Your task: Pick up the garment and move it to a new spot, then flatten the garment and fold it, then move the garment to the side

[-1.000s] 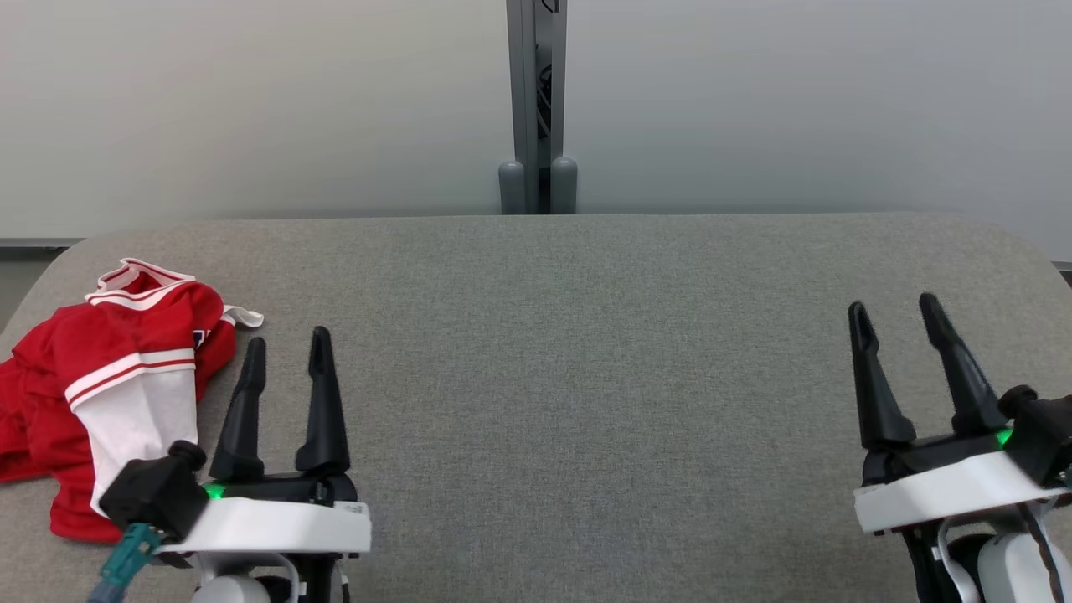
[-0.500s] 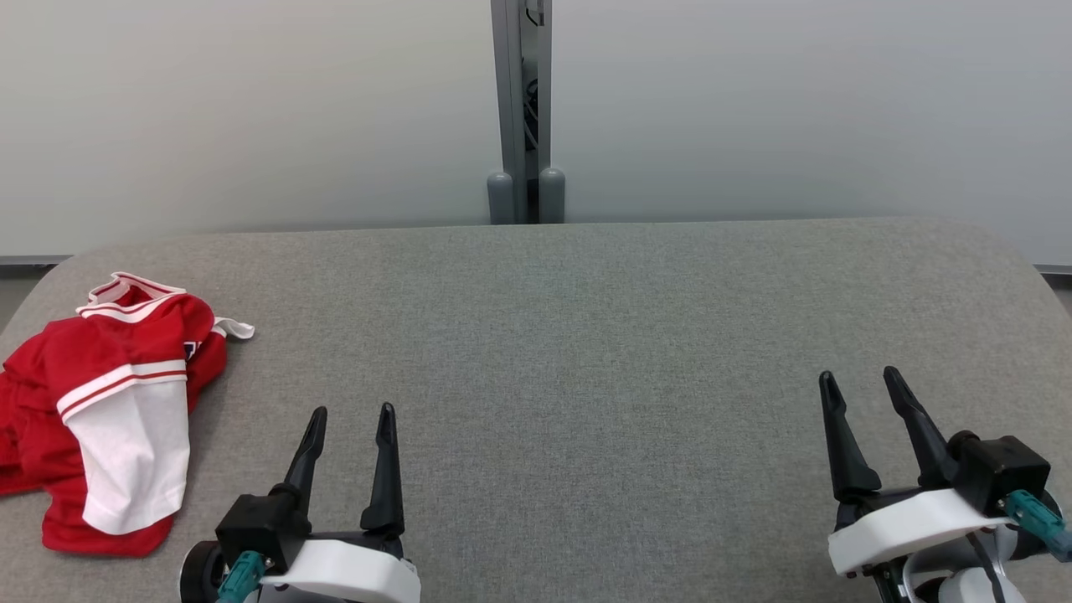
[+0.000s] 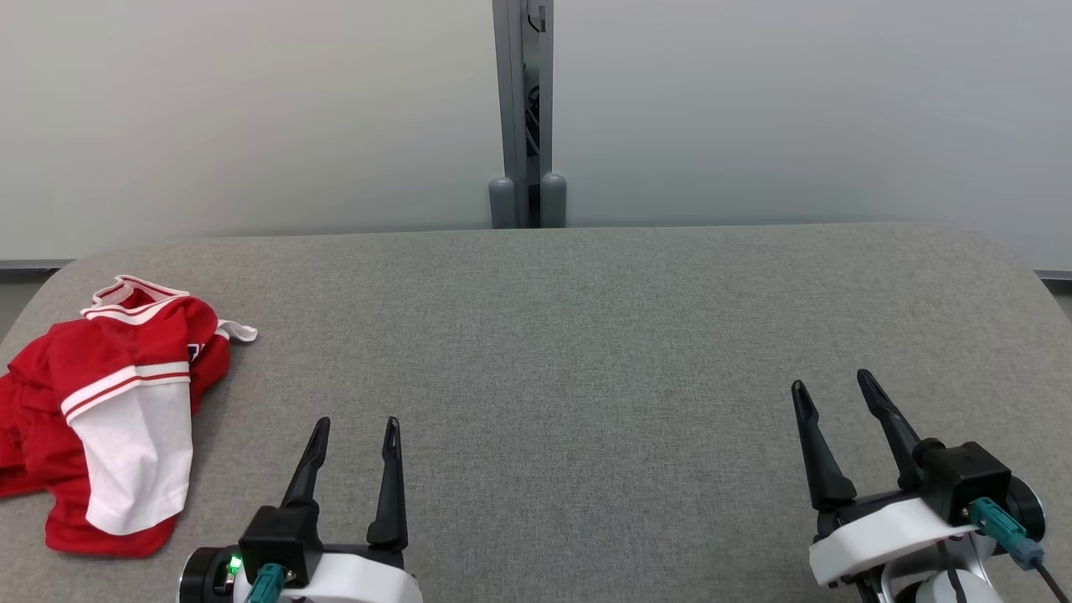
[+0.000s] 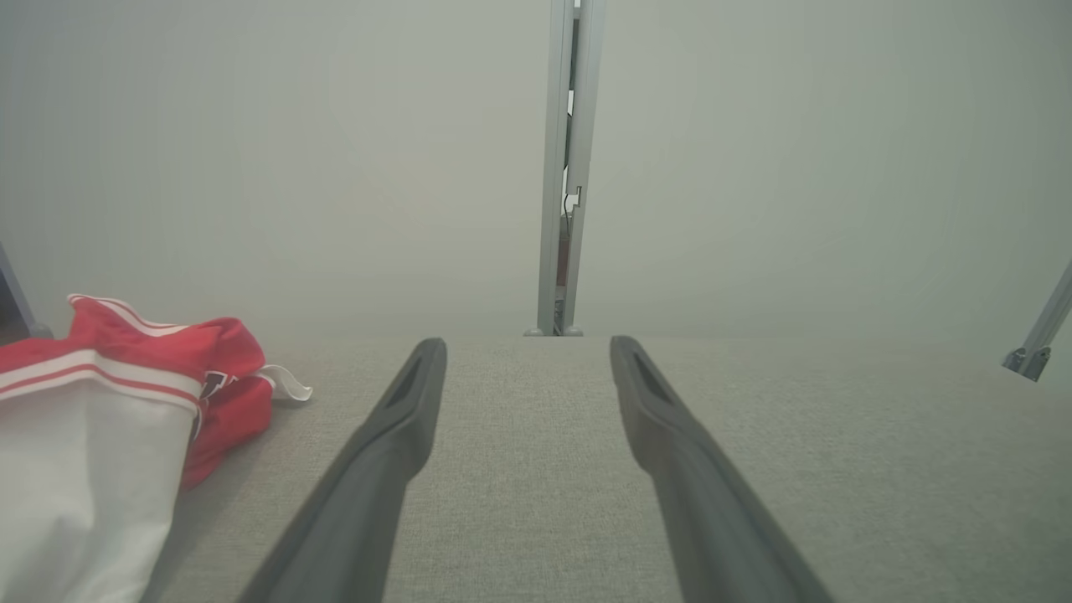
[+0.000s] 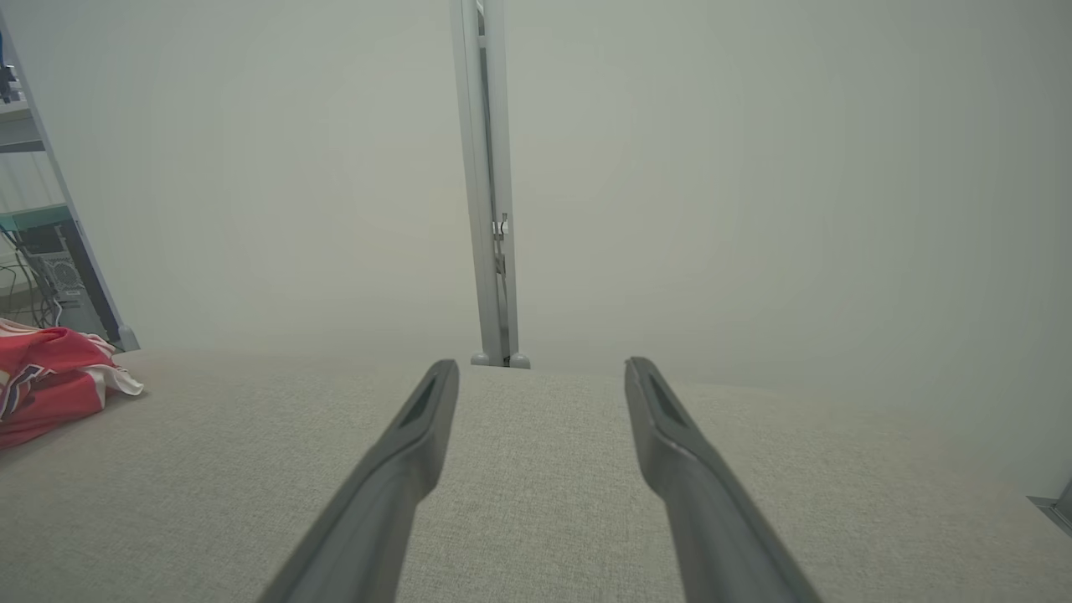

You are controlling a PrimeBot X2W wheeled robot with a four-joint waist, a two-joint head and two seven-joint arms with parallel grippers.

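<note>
The garment (image 3: 109,410) is a red and white jersey with striped trim, lying folded in a loose bundle at the left edge of the grey table (image 3: 586,335). It also appears at the left of the left wrist view as the garment (image 4: 100,394) and far left of the right wrist view as the garment (image 5: 42,377). My left gripper (image 3: 356,427) is open and empty near the front edge, to the right of the garment and apart from it. My right gripper (image 3: 833,381) is open and empty at the front right. The left fingers (image 4: 402,419) and the right fingers (image 5: 427,402) stand wide apart.
A pale partition wall with a grey metal post (image 3: 523,109) runs behind the table. The table's rounded corners show at far left and far right. In the right wrist view a shelf with cables (image 5: 42,251) stands beyond the table's left end.
Both grippers have drawn back toward the front edge, and the left one has shifted right, away from the garment. The head camera also shifted slightly. The garment lies as before.
</note>
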